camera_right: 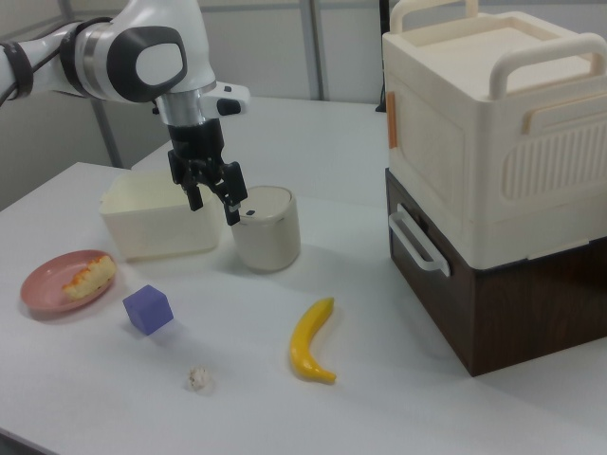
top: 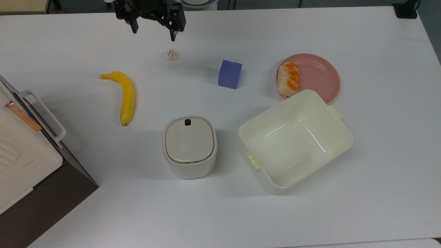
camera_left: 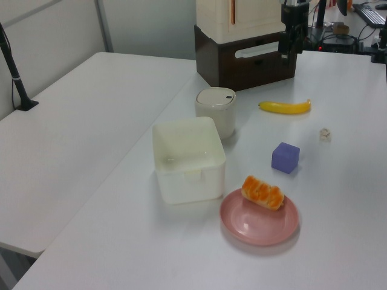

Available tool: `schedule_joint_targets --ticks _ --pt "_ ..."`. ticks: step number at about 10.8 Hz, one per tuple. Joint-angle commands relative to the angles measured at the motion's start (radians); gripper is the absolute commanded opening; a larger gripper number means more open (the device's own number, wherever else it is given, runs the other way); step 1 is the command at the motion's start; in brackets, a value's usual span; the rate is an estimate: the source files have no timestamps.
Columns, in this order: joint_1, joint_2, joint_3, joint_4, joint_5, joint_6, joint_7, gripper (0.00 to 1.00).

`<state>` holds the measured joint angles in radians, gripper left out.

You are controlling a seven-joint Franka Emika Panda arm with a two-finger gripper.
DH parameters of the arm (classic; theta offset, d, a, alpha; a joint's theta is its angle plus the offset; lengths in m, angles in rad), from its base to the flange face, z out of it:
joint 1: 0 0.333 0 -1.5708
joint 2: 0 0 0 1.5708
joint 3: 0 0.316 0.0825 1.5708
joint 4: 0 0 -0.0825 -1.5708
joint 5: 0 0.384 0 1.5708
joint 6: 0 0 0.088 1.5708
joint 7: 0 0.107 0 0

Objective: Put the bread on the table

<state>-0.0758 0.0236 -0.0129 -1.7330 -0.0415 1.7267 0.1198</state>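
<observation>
The bread (top: 288,79) is a small roll with an orange-brown ridged top. It lies on the left part of the round pink plate (top: 317,74) in the top view, on the white table (top: 379,155). It also shows as the bread (camera_left: 263,192) on the plate (camera_left: 260,223) in the left view, and as the bread (camera_right: 90,277) in the right view. My gripper (top: 154,32) hangs open and empty above the table's far edge, well to the top view's left of the bread and just beyond the paper wad. In the right view the gripper (camera_right: 212,204) hovers in front of the tub.
A paper wad (top: 171,55), a blue cube (top: 229,74) and a yellow banana (top: 125,96) lie on the table. An open cream tub (top: 296,139) touches the plate's near side. A white lidded bin (top: 189,146) stands mid-table. A cream-and-brown cabinet (top: 20,155) fills the top view's left edge.
</observation>
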Motion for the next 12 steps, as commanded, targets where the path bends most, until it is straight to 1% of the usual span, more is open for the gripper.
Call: schedule_joint_targets --ticks 1,2,3,4,5,6,7,8,9,11,12 --pt "0.011 0.045 -0.007 0.062 0.025 -0.029 -0.02 1.0" --pt "0.014 0.045 -0.007 0.061 0.025 -0.027 -0.025 0.97" --pt "0.016 0.045 -0.007 0.061 0.025 -0.027 -0.026 0.91" --pt "0.016 0.047 -0.007 0.062 0.025 -0.026 -0.028 0.8" --pt "0.016 0.047 -0.007 0.063 0.026 -0.024 -0.035 0.65" --pt "0.016 0.047 -0.007 0.061 0.026 -0.021 -0.063 0.53" --pt "0.016 0.048 -0.006 0.061 0.029 -0.016 -0.083 0.36" --pt "0.016 0.058 -0.007 0.061 0.046 0.023 -0.086 0.2" --pt "0.017 0.062 -0.007 0.062 0.055 0.074 -0.086 0.15" --pt "0.021 0.093 -0.001 0.063 0.074 0.205 -0.1 0.15" --pt "0.033 0.119 -0.001 0.076 0.101 0.293 -0.12 0.15"
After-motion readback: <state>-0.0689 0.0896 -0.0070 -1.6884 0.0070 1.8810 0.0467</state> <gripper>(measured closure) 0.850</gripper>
